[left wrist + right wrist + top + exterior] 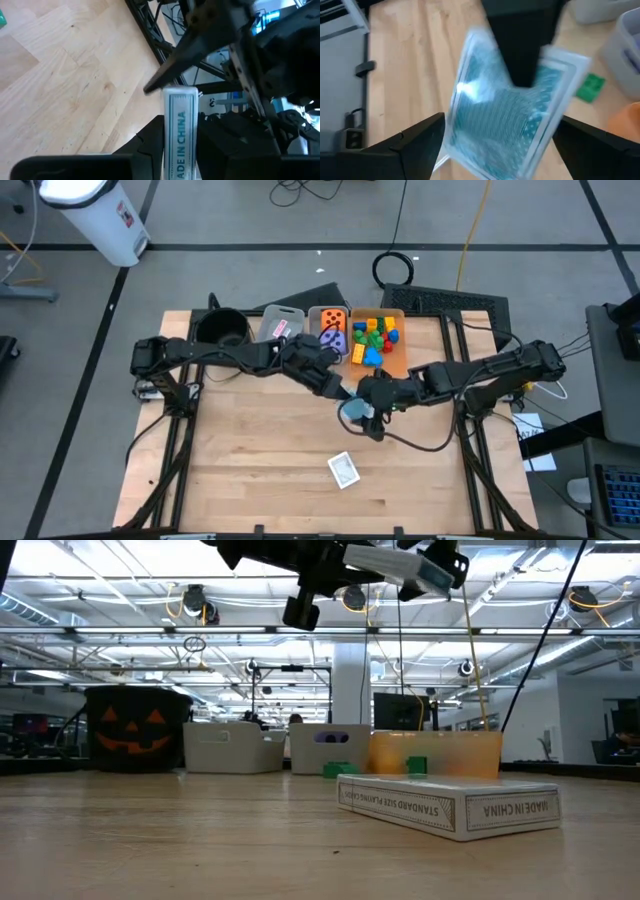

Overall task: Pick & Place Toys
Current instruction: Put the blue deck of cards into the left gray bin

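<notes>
A teal-and-white card box point(352, 412) hangs above the table's middle, with my left gripper point(345, 395) shut on it. My right gripper point(366, 416) is open. Its two fingers point(415, 140) stand wide on either side of the box point(500, 125); I cannot tell whether they touch it. A second card box point(343, 470) lies flat on the wood nearer the front edge. Coloured blocks point(376, 335) fill the orange bin point(396, 362). Purple and orange dice point(333, 330) sit in a grey bin. My left gripper pinches the card box by its two broad faces between its fingers point(150, 145). The narrow printed edge point(180, 130) faces back along the fingers. One finger point(520, 55) lies across the teal face. The box is lifted clear of the table.
A black pumpkin pot point(222, 328) and another grey bin point(282, 325) stand along the far edge, beside the dice bin. A small green block point(590, 86) lies on the wood near the bins. Bare wood stretches to the front left.
</notes>
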You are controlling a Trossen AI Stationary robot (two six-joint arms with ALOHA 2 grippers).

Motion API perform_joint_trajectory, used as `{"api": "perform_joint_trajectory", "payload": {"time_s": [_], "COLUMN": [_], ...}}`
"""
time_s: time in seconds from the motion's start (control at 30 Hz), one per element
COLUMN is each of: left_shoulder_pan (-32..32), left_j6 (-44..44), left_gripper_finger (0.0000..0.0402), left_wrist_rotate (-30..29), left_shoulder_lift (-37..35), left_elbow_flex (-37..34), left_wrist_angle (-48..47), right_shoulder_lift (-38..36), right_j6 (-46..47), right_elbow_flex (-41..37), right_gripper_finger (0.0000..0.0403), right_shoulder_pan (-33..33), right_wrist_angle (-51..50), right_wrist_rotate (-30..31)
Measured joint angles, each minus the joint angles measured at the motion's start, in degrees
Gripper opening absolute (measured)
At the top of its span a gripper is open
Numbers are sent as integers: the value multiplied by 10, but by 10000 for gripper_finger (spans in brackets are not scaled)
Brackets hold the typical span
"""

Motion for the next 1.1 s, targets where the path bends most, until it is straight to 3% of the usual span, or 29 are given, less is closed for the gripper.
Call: {"api": "perform_joint_trajectory", "payload": {"time_s": [0.13, 0.27, 0.57, 0.87, 1.1], "left_shoulder_pan": [1, 1, 7, 51, 114], "left_j6": [4, 11, 24, 60, 111], "left_gripper_finger": [90, 68, 78, 69, 71], "left_wrist_rotate": [-3, -4, 17, 35, 29], "left_shoulder_lift": [0, 0, 0, -34, -115], "left_elbow_flex": [0, 0, 0, 0, 0], "left_wrist_angle": [1, 1, -2, -7, -72], "right_shoulder_lift": [0, -6, -58, -157, -198], "right_j6": [3, 2, -13, -8, 33], "right_elbow_flex": [0, 0, 0, 0, 0], "right_gripper_finger": [355, 356, 356, 357, 357], "right_shoulder_pan": [-12, -21, -46, -60, -60], "right_wrist_angle": [0, -3, -6, -6, -3], "right_wrist_rotate": [-38, -39, -33, 70, 89]}}
